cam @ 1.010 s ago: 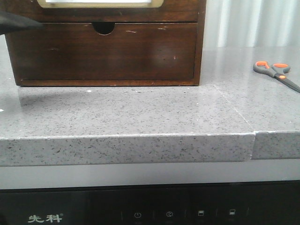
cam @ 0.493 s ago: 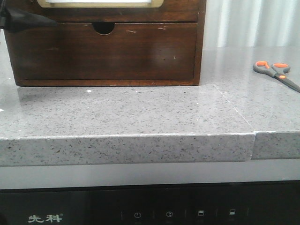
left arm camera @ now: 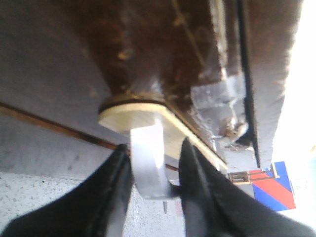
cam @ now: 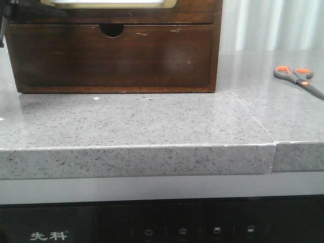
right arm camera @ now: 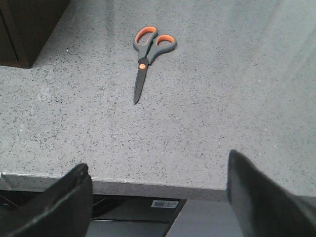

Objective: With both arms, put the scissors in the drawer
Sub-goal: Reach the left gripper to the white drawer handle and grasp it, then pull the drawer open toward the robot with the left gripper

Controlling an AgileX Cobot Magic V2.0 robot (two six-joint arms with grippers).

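The scissors (cam: 296,76) lie flat on the grey counter at the right, well clear of the wooden chest; in the right wrist view they (right arm camera: 142,66) lie ahead of my right gripper (right arm camera: 158,163), which is wide open and empty above the counter's front edge. The drawer (cam: 195,11) is the chest's upper one, with a tan-rimmed cut-out (left arm camera: 131,112). My left gripper (cam: 33,9) is at the drawer front's left end. In the left wrist view its jaws (left arm camera: 155,145) stand narrowly apart on either side of a white strip (left arm camera: 147,158) hanging from the cut-out.
A plain-fronted lower drawer with a half-moon notch (cam: 111,30) sits under the upper one. The chest (cam: 216,50) stands at the back left of the counter. A seam (cam: 274,152) splits the counter's front edge at the right. The right gripper is outside the front view.
My left gripper has moved up and to the right, from beside the lower drawer's top corner to the upper drawer's front. The scissors have not moved.
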